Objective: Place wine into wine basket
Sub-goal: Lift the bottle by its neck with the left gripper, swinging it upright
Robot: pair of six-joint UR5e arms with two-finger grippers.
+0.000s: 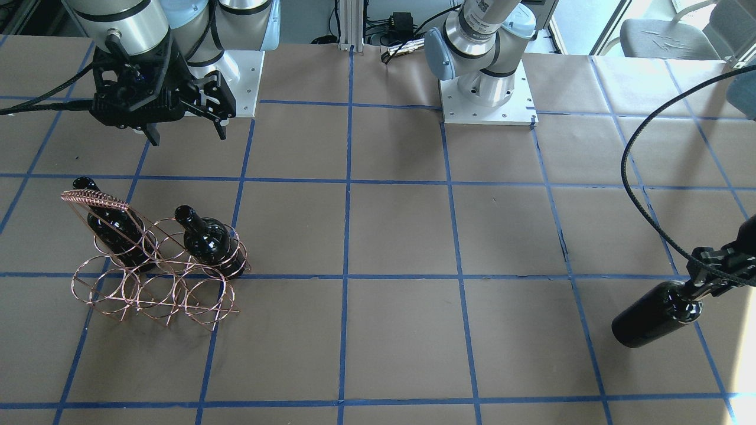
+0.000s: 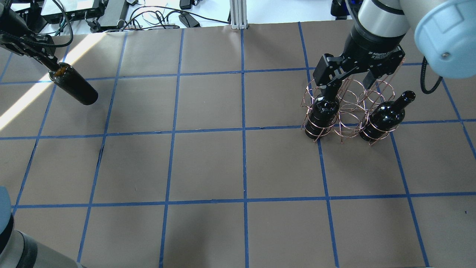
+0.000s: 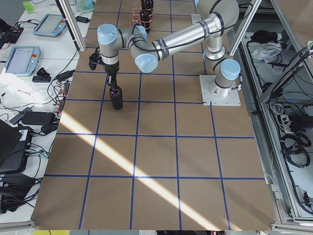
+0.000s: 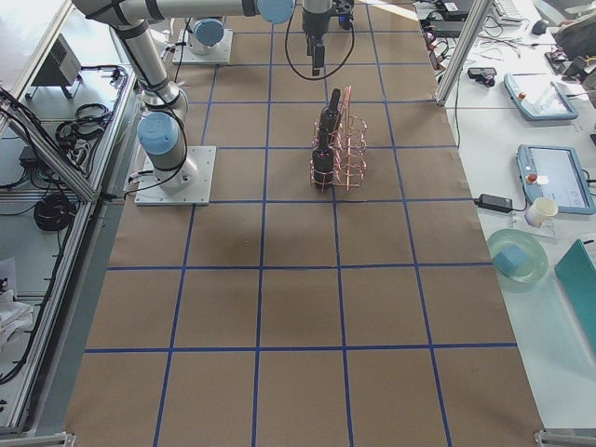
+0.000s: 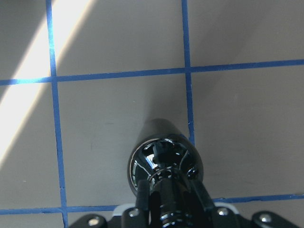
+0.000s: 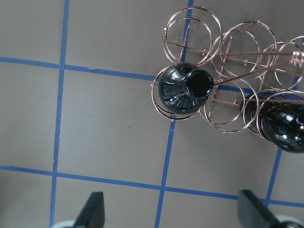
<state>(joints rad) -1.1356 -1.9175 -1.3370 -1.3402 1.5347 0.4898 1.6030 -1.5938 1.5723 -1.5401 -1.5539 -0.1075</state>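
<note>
My left gripper [image 2: 55,69] is shut on the neck of a black wine bottle [image 2: 76,90] and holds it upright at the table's far left. The left wrist view looks down on this bottle [image 5: 164,161] under the gripper [image 5: 166,202]. Whether it touches the table I cannot tell. The copper wire wine basket [image 2: 349,108] stands at the right with two bottles in its end loops: one [image 2: 322,111] and another [image 2: 385,116]. My right gripper [image 2: 349,83] is open and empty, above the basket. In the right wrist view the basket [image 6: 237,47] and a bottle mouth [image 6: 198,83] lie below it.
Brown paper with a blue tape grid covers the table [image 2: 241,167]. The arm bases [image 1: 487,100] stand at the robot's edge. A black cable [image 1: 629,147] loops above the left gripper [image 1: 700,289]. A bench with tablets [image 4: 549,172] flanks the table edge opposite the arm bases.
</note>
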